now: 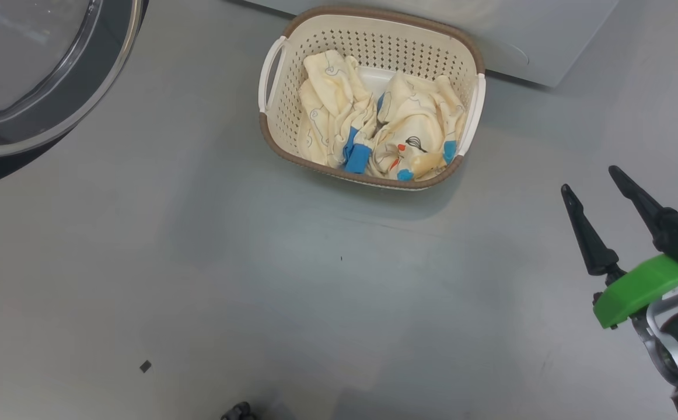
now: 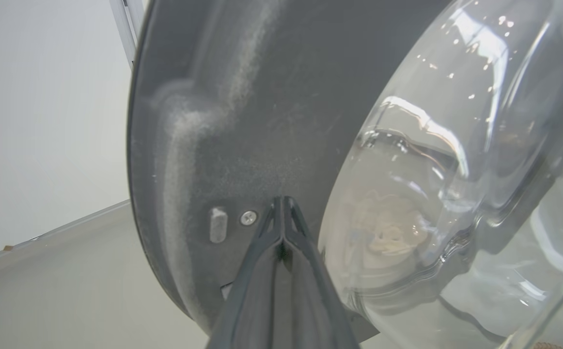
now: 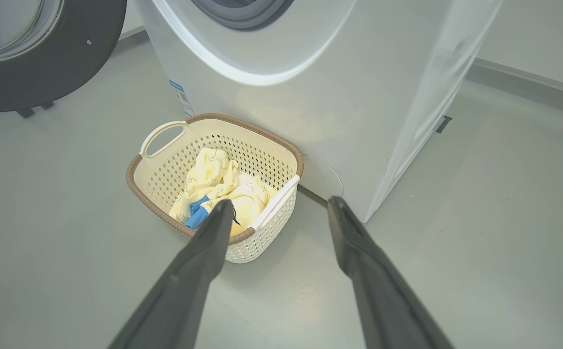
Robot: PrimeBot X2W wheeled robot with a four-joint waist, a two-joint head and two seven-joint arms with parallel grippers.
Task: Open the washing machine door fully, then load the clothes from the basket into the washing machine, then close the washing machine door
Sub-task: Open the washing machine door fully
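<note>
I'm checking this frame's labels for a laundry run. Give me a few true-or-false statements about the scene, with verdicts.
1. The clothes lie inside the basket. True.
2. The fingers of the left gripper are pressed together. True.
3. The washing machine door is closed. False: it stands swung open.
4. The right gripper holds a garment. False: its fingers stand apart and empty.
5. The basket sits on the floor just in front of the washing machine. True.
</note>
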